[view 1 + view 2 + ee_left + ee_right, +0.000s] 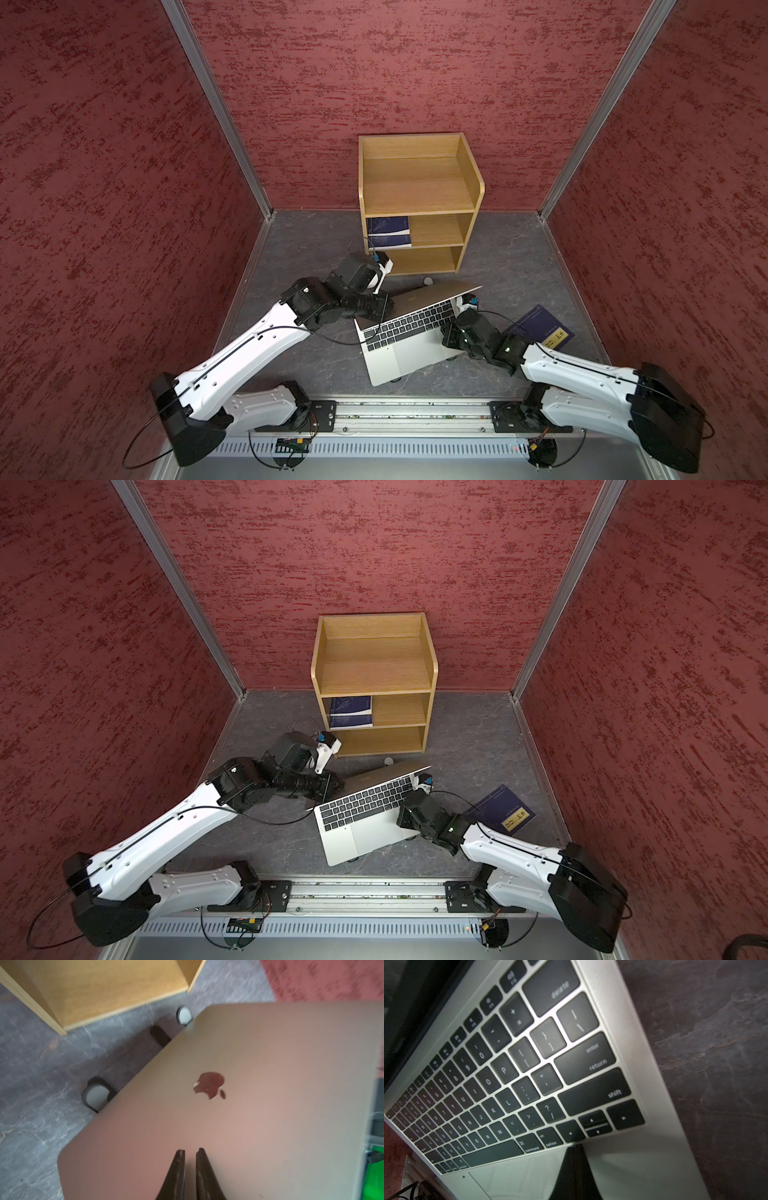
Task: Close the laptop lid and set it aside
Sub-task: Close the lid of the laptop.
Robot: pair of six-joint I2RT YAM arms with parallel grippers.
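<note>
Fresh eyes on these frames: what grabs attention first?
The half-open laptop sits mid-floor, its lid tilted low over the keys. The left gripper is on the lid's back near the apple logo; the right gripper is shut, tips on the palm rest. Behind stands a wooden shelf holding blue books.

Laptop [633, 1157] fills view, open, silver deck. Keyboard [508, 1084]: black keys, legends soft but readable: delete, return, shift, command, option; 4 arrow keys at near corner. Trackpad [512, 1178] partly in shot, beside right gripper [576, 1147]. Jaws pressed together, nothing between; tip at deck just below option and left-arrow keys, contact unclear. Lid [409, 1001]: dark display behind function row. Dark marbled worktop [716, 1064] beyond laptop's side edge.
</note>
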